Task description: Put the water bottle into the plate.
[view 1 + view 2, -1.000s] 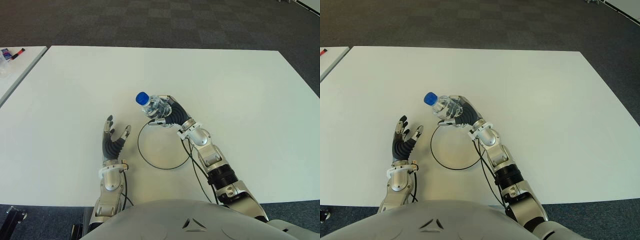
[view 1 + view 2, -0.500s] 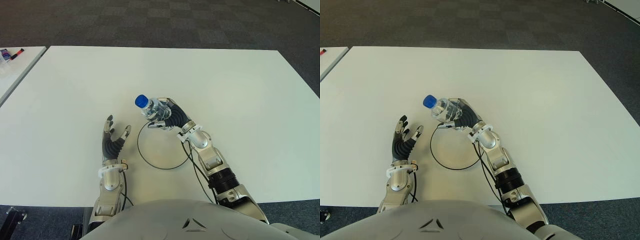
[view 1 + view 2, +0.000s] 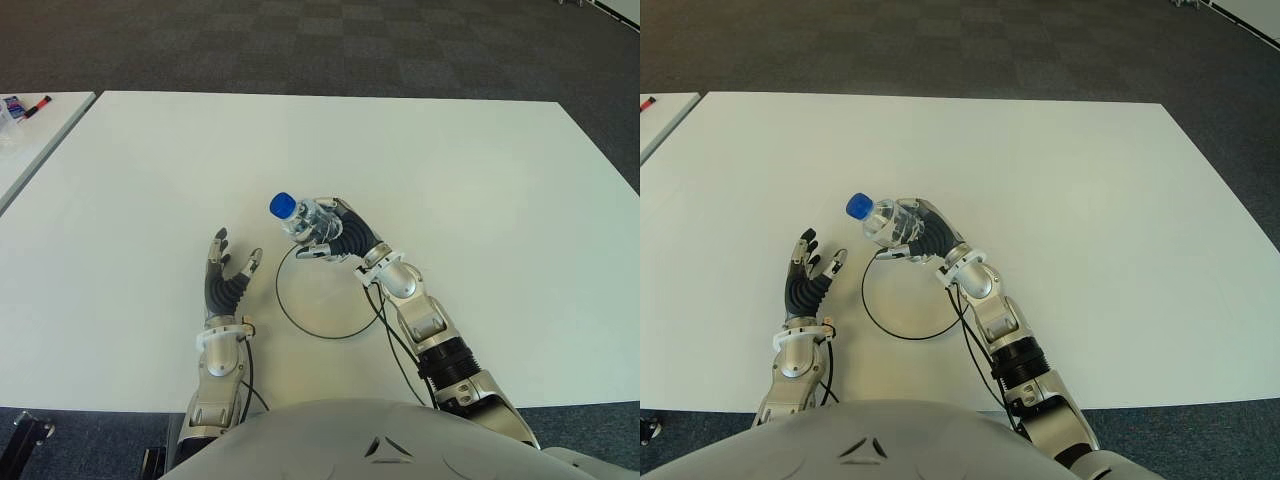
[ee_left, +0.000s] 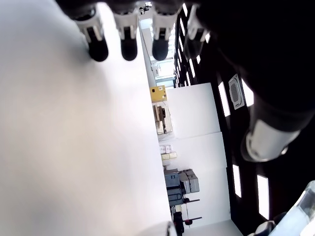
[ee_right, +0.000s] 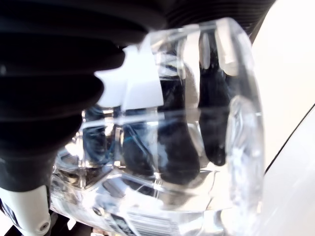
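Note:
My right hand point(image 3: 325, 232) is shut on a clear water bottle point(image 3: 300, 217) with a blue cap point(image 3: 282, 204), holding it tilted above the far rim of the plate. The plate point(image 3: 312, 330) shows as a thin dark ring on the white table point(image 3: 480, 180). In the right wrist view the bottle point(image 5: 187, 147) fills the picture with dark fingers point(image 5: 59, 73) wrapped round it. My left hand point(image 3: 226, 278) is open, fingers spread, left of the plate.
A second white table point(image 3: 30, 140) stands at the far left with a red marker point(image 3: 36, 102) on it. Dark carpet point(image 3: 350, 45) lies beyond the table's far edge. A black cable point(image 3: 392, 335) runs along my right forearm.
My right hand has carried the bottle slightly down and toward me, closer to the plate's far rim. The left hand has stayed where it was.

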Controlling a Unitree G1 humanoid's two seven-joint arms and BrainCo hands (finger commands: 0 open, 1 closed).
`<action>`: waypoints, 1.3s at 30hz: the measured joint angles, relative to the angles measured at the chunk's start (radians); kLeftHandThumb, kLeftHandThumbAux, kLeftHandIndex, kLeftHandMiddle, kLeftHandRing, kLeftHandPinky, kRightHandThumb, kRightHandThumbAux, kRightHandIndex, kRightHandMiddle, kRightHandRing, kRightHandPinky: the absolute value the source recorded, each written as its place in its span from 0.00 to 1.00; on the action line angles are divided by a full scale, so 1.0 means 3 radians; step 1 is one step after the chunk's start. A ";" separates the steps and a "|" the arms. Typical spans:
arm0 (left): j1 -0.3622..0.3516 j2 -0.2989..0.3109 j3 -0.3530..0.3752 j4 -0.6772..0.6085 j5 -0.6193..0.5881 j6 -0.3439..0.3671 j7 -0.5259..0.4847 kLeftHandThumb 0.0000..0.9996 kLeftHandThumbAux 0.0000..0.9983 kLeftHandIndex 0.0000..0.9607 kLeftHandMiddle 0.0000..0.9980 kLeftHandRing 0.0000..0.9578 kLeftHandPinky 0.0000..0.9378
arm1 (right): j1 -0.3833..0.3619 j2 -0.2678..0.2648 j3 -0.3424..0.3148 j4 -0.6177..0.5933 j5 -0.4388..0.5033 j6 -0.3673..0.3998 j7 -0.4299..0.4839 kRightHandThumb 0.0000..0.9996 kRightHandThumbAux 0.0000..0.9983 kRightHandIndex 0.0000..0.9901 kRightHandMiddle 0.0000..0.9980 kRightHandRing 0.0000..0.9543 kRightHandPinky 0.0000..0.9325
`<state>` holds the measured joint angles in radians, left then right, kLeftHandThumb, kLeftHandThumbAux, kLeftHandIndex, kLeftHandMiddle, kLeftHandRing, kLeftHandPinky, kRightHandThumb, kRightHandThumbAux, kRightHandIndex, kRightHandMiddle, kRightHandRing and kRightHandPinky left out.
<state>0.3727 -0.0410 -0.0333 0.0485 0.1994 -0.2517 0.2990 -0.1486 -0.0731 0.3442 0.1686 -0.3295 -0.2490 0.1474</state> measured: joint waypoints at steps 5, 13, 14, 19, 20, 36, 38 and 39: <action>-0.0006 0.0005 0.0032 0.0021 -0.0012 -0.0026 -0.0001 0.23 0.61 0.05 0.04 0.03 0.05 | 0.0021 -0.0005 0.0007 -0.0024 -0.0028 0.0006 -0.0013 0.71 0.71 0.44 0.95 0.95 0.96; -0.0009 0.0007 0.0046 0.0042 -0.0013 -0.0055 -0.0003 0.23 0.62 0.04 0.03 0.02 0.05 | 0.0072 -0.0013 0.0007 -0.0085 -0.0071 0.0031 -0.0018 0.71 0.71 0.44 0.95 0.95 0.96; -0.0009 0.0007 0.0046 0.0043 -0.0012 -0.0055 -0.0002 0.23 0.63 0.04 0.04 0.03 0.06 | 0.0078 -0.0015 0.0007 -0.0097 -0.0076 0.0047 -0.0018 0.71 0.71 0.44 0.95 0.95 0.96; -0.0009 0.0012 0.0052 0.0043 -0.0007 -0.0055 -0.0002 0.22 0.66 0.05 0.05 0.04 0.08 | 0.0095 -0.0036 0.0004 -0.0150 -0.0099 0.0114 -0.0021 0.71 0.71 0.44 0.94 0.95 0.96; -0.0009 0.0013 0.0054 0.0043 -0.0005 -0.0055 -0.0002 0.22 0.66 0.05 0.05 0.04 0.08 | 0.0095 -0.0040 0.0004 -0.0155 -0.0106 0.0124 -0.0025 0.72 0.71 0.44 0.94 0.95 0.96; -0.0008 0.0015 0.0071 0.0026 0.0061 -0.0021 0.0002 0.22 0.64 0.06 0.06 0.05 0.08 | 0.0111 -0.0128 0.0028 -0.0213 -0.0291 0.0137 -0.0095 0.71 0.72 0.44 0.95 0.95 0.96; -0.0007 0.0014 0.0075 0.0025 0.0064 -0.0021 0.0002 0.22 0.63 0.06 0.06 0.05 0.08 | 0.0118 -0.0137 0.0034 -0.0232 -0.0342 0.0150 -0.0118 0.71 0.72 0.44 0.96 0.95 0.96; -0.0007 0.0013 0.0076 0.0025 0.0064 -0.0021 0.0003 0.22 0.62 0.06 0.06 0.05 0.08 | 0.0127 -0.0142 0.0035 -0.0245 -0.0360 0.0161 -0.0130 0.71 0.72 0.44 0.96 0.95 0.96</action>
<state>0.3706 -0.0371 -0.0105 0.0559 0.2187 -0.2581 0.2998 -0.1105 -0.1158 0.3547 0.0952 -0.4374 -0.2007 0.1084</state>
